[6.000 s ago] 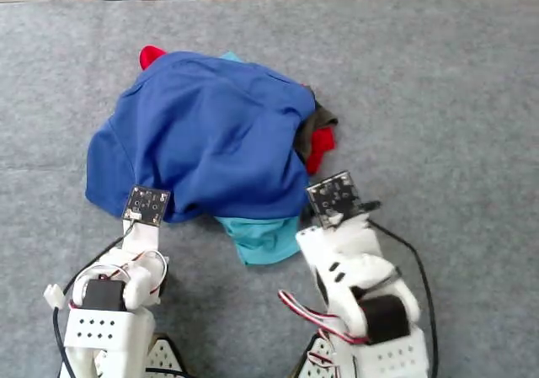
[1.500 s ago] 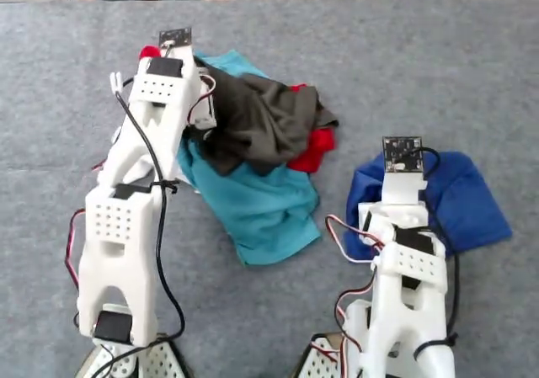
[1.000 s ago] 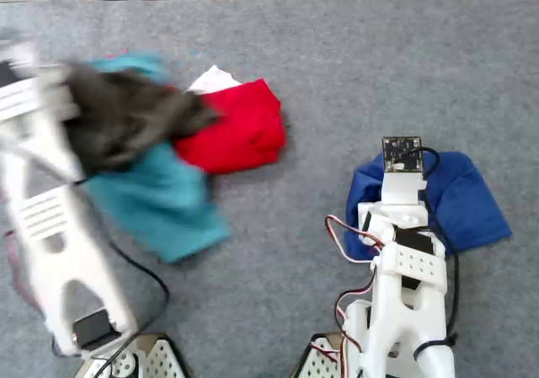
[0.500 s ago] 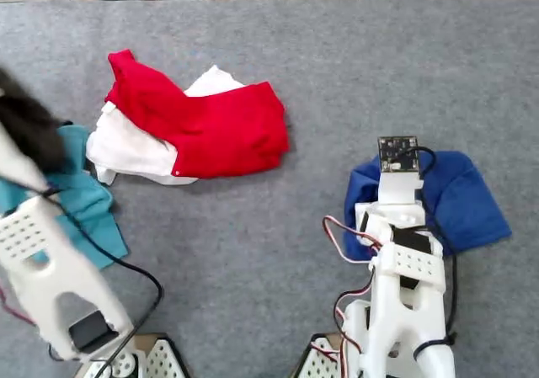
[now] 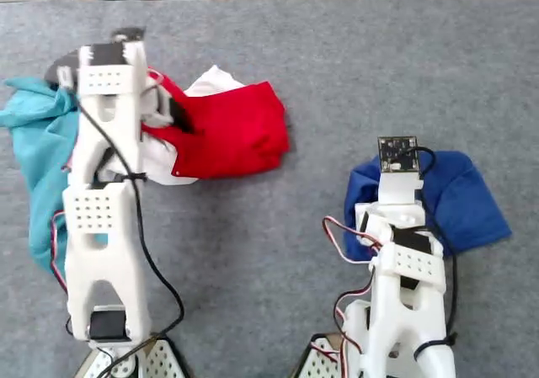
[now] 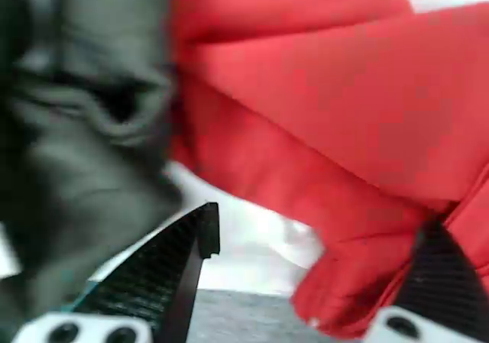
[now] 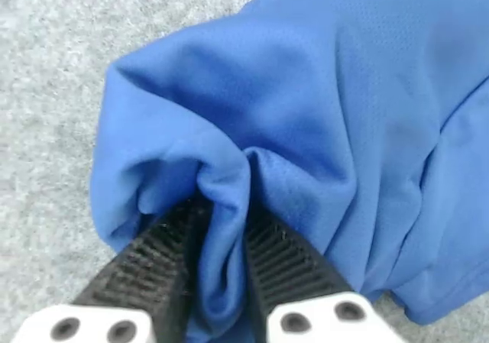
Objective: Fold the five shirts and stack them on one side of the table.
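Note:
A red shirt (image 5: pixel 236 130) (image 6: pixel 328 91) lies crumpled at the back left on top of a white shirt (image 5: pixel 215 81) (image 6: pixel 252 244). At the far left edge a teal shirt (image 5: pixel 38 151) is spread out. My left arm (image 5: pixel 105 142) stretches over them, and its gripper (image 6: pixel 313 266) is open just above the red and white cloth. A dark grey shirt (image 6: pixel 84 129) (image 5: pixel 178 113) bunches beside one finger. On the right, my right gripper (image 7: pixel 221 259) is shut on a fold of the blue shirt (image 7: pixel 306 114) (image 5: pixel 463 201), which lies in a heap beside the right arm (image 5: pixel 400 252).
The table (image 5: pixel 354 66) is covered in grey carpet-like cloth. Open room lies in the middle between the arms and along the back right. Both arm bases (image 5: pixel 118 353) stand at the front edge. Furniture legs show beyond the far edge.
The left arm swung from the far left edge back over the red shirt, dragging grey cloth along. The teal shirt now lies stretched along the left edge. The right arm carried the blue shirt from the pile to the right.

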You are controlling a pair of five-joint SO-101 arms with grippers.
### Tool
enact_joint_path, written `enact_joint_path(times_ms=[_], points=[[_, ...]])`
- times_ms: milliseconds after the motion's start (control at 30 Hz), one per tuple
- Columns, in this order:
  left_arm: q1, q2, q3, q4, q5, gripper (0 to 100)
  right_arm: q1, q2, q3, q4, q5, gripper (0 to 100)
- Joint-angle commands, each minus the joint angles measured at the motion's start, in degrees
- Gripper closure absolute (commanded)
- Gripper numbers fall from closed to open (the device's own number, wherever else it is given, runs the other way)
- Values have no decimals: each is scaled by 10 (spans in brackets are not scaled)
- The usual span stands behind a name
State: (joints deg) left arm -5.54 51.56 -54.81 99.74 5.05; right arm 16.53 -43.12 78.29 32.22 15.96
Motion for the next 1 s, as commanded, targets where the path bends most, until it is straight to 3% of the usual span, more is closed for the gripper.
enact_joint_path(times_ms=[0, 167, 300, 367, 500, 800, 967], points=[[29, 39, 10, -38, 44, 587, -14, 6, 4, 2, 4, 984], [-7, 113, -39, -18, 126, 686, -14, 6, 4, 2, 4, 984], [-60, 119, -76, -7, 134, 991, -13, 6, 4, 2, 4, 984], [-76, 118, -96, -3, 135, 939, -13, 6, 4, 2, 4, 984], [-104, 65, -190, 13, 100, 973, -13, 6, 4, 1, 4, 984], [-232, -252, -316, 10, 46, 971, -13, 6, 4, 1, 4, 984], [-300, -255, -312, 10, 46, 970, -14, 6, 4, 0, 4, 984]])
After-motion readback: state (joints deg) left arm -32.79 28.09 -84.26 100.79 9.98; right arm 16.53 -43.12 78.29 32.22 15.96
